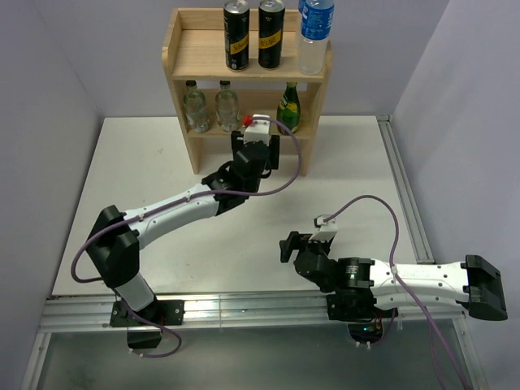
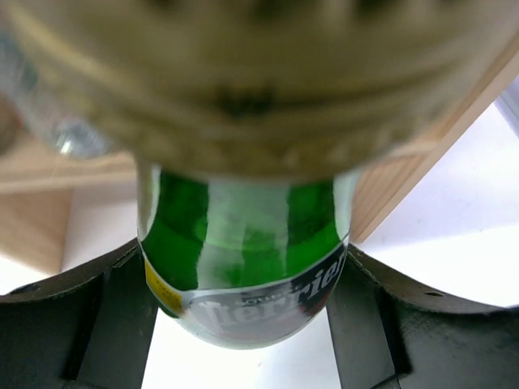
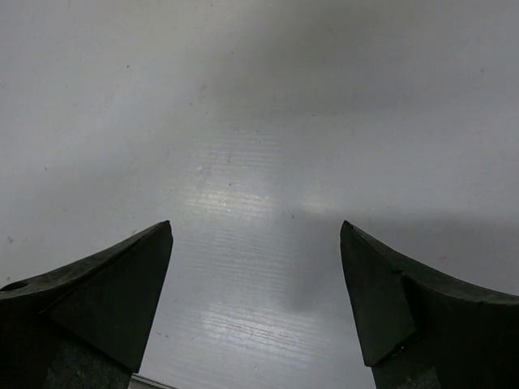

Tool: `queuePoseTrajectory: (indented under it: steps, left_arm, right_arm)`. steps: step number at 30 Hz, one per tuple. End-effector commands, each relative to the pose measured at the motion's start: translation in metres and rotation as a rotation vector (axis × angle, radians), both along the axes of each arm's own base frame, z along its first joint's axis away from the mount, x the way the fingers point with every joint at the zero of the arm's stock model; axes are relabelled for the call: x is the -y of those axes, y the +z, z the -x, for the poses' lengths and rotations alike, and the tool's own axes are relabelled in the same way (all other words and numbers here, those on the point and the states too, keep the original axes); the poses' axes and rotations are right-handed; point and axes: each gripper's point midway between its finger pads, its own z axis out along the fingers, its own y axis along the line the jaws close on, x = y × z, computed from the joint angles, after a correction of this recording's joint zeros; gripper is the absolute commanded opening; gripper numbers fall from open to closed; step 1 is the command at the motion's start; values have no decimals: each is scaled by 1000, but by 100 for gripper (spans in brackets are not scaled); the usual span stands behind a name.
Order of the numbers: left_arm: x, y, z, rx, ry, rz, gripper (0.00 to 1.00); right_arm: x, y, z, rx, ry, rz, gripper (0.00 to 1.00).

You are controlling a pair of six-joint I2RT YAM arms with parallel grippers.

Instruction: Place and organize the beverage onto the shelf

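The pale wooden shelf (image 1: 173,54) stands at the back of the table. A green Perrier bottle (image 1: 288,106) (image 2: 243,243) is upright at the right end of its lower board, beside the right side panel (image 2: 405,178). My left gripper (image 1: 262,142) (image 2: 243,324) is shut on another, a dark finger (image 2: 122,324) pressing each side near the label. The held bottle is in front of the board. My right gripper (image 1: 286,245) (image 3: 255,284) hangs open over bare table, holding nothing.
Two black cans (image 1: 236,34) (image 1: 270,32) and a blue-labelled water bottle (image 1: 314,36) stand on the upper board. Two clear bottles (image 1: 195,106) (image 1: 227,106) occupy the lower board left of the green one. Metal rails (image 1: 406,203) edge the white table (image 1: 146,162).
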Motion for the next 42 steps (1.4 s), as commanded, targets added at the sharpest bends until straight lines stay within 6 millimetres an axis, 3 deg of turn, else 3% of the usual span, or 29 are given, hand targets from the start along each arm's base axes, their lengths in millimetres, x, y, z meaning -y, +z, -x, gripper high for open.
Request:
queuePoseTrajectory:
  steps: [1,7,12,22,42]
  left_arm:
    - [10,86,-15,160,-15,115,0]
    - [21,104,-29,189,-15,100,0]
    - [26,108,-41,199,-12,90,0]
    - [22,123,-67,230,21,91,0]
    - [8,108,-107,215,43,139,0]
  right_arm:
    - [5,5,-6,29,-46,-28,91]
    - [5,6,-6,32,-46,-30,91]
    - [5,7,-6,34,-46,-38,91]
    - [5,7,-6,34,-43,-34,91]
    - [3,5,-7,35,-43,-11,91]
